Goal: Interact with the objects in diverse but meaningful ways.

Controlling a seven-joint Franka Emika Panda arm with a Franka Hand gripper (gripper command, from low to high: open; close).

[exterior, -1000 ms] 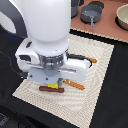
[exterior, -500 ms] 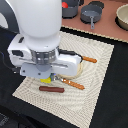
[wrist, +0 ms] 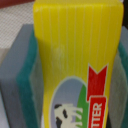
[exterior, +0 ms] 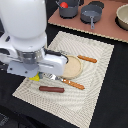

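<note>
From the exterior view, the arm has slid toward that view's left over the last second, baring the plate (exterior: 73,66); the yellow block (exterior: 34,77) peeks out beneath it, well left of the plate, above the sausage (exterior: 52,89).

At the wrist, the block (wrist: 75,60) fills the frame between the green-padded fingers (wrist: 27,75), which are clamped on it: a carry under way.
</note>
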